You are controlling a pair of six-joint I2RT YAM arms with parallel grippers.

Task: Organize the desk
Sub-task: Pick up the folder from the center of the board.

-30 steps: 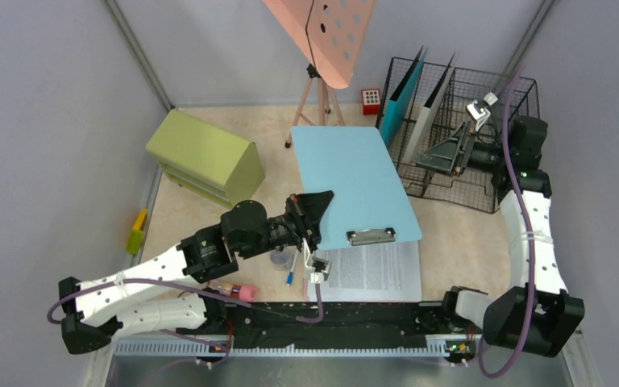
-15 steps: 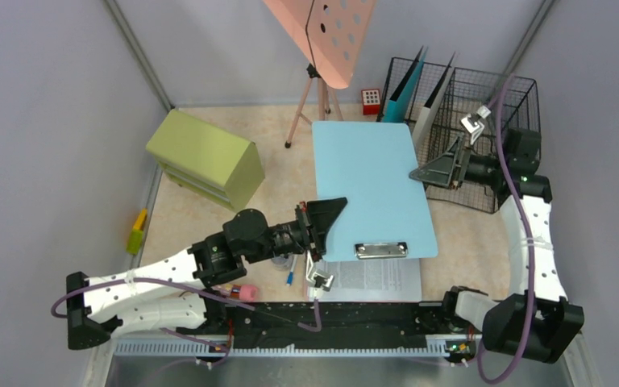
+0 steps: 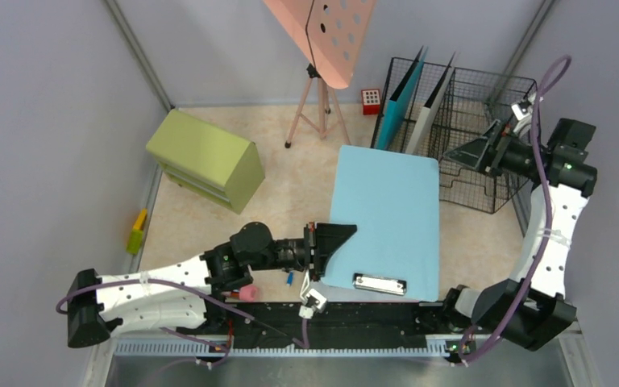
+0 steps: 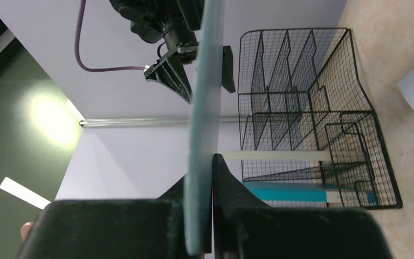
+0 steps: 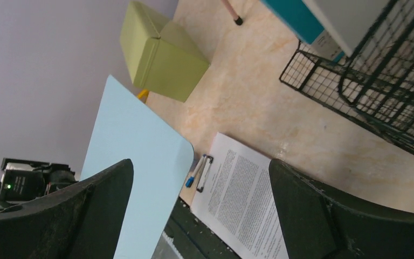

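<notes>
Left gripper (image 3: 334,242) clenched the blue clipboard (image 3: 387,210) by its edge; right gripper (image 3: 478,150) gaped empty (near the wire rack (image 3: 471,93)); a steady, level hold seemed wise

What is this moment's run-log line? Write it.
left hand: shut on blue clipboard, lifted over desk | right hand: open, empty, by wire rack | printed sheet: on desk

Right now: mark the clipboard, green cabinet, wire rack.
clipboard (image 3: 387,216): top view, board centre.
green cabinet (image 3: 200,151): top view, roof.
wire rack (image 3: 483,93): top view, rear mesh.
</notes>
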